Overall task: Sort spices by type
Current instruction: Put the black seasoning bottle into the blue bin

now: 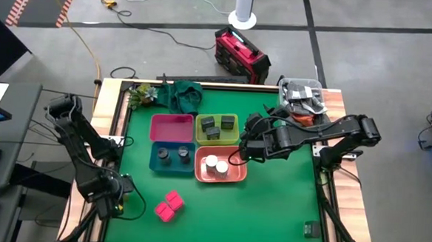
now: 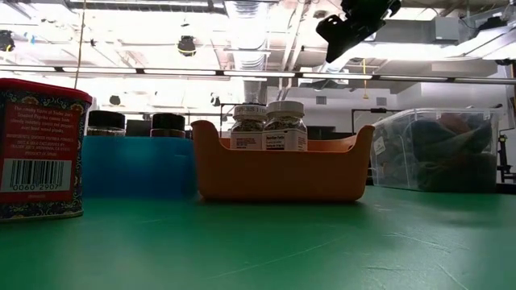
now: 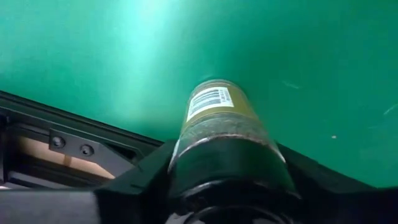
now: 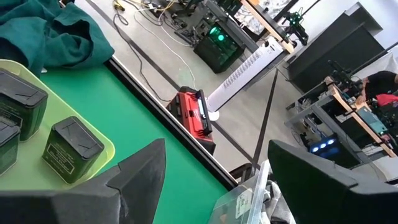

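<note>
**Spice Count and Gripper State**

The left gripper (image 1: 116, 195), at the table's (image 1: 270, 213) front-left corner, clamped one round jar (image 3: 219, 124). Two pink packets (image 1: 169, 205) lay beside it. Bins held two white-topped jars (image 1: 215, 164), two grey round jars (image 1: 173, 155) and three square jars (image 1: 217, 126). The right gripper (image 1: 238, 153) hovered wide open above them.

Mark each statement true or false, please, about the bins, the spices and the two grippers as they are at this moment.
1. The pink bin holds two packets. False: it holds nothing; two pink packets lie on the green mat.
2. The orange bin holds white-topped jars. True.
3. The left gripper is around a round jar. True.
4. The right gripper holds a square jar. False: it is open with nothing in it, above the bins.
5. Dark square jars sit in the blue bin. False: they sit in the yellow-green bin.
</note>
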